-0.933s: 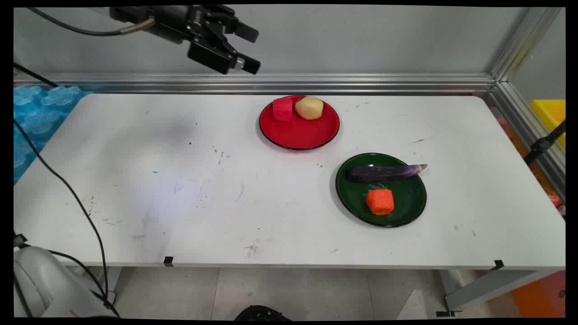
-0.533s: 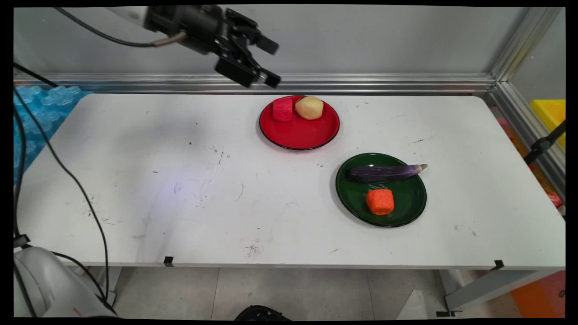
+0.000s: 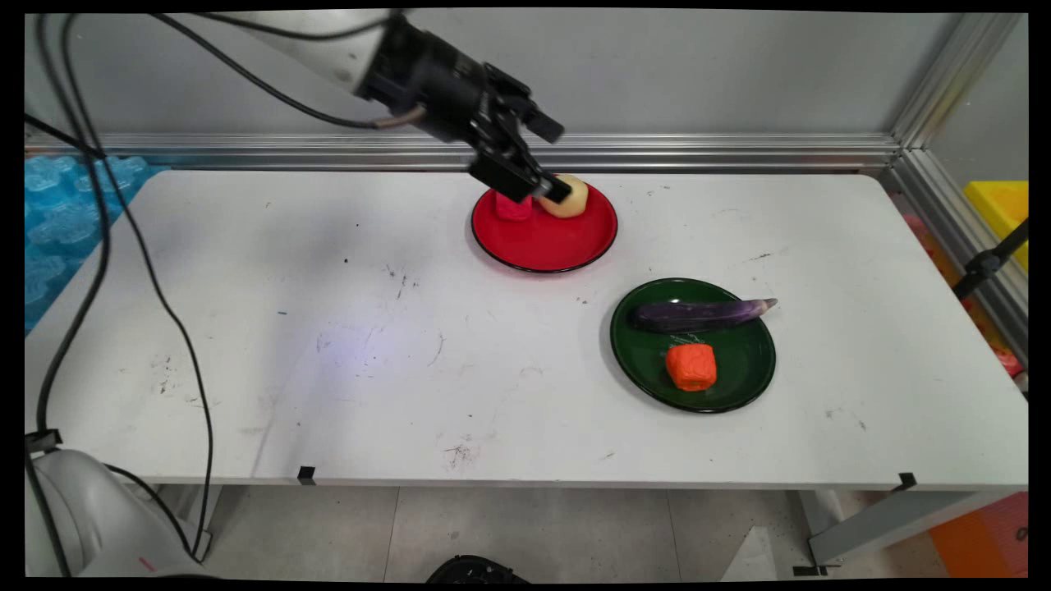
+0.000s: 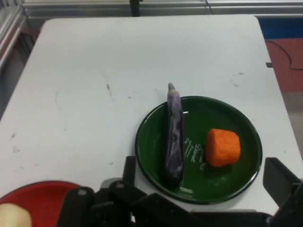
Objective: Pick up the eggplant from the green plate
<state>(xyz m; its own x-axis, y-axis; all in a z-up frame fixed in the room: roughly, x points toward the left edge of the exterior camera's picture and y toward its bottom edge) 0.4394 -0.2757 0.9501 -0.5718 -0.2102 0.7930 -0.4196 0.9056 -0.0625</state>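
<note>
On the white table (image 3: 345, 345), nearest the camera, stands the green plate (image 3: 743, 377). An orange block (image 3: 690, 366) lies on the plate's near half, and a purple eggplant (image 3: 698, 313) lies across its far half, the stem end jutting past the plate's right rim. In the hand view the same plate (image 4: 236, 113) shows the eggplant (image 4: 173, 135) and the orange block (image 4: 223, 147) side by side and apart, with pale lettering on the plate between them.

Beyond the green plate and to its left sits the red plate (image 3: 550, 242), well apart from it. On the red plate's far side lie a red block (image 3: 513, 209) and a pale yellow potato (image 3: 573, 199), just beside each other; both are partly hidden by the hand. The hand view catches only the edge of the red plate (image 4: 45, 196) and a bit of the potato (image 4: 13, 216).

The hand (image 3: 550, 160) hangs high over the table, on the near side of the red plate, its fingers spread apart and gripping nothing. The lower fingertip overlaps the potato in the main view, but is well clear of it. Black cables (image 3: 123, 246) droop from the arm, left of the red plate.
</note>
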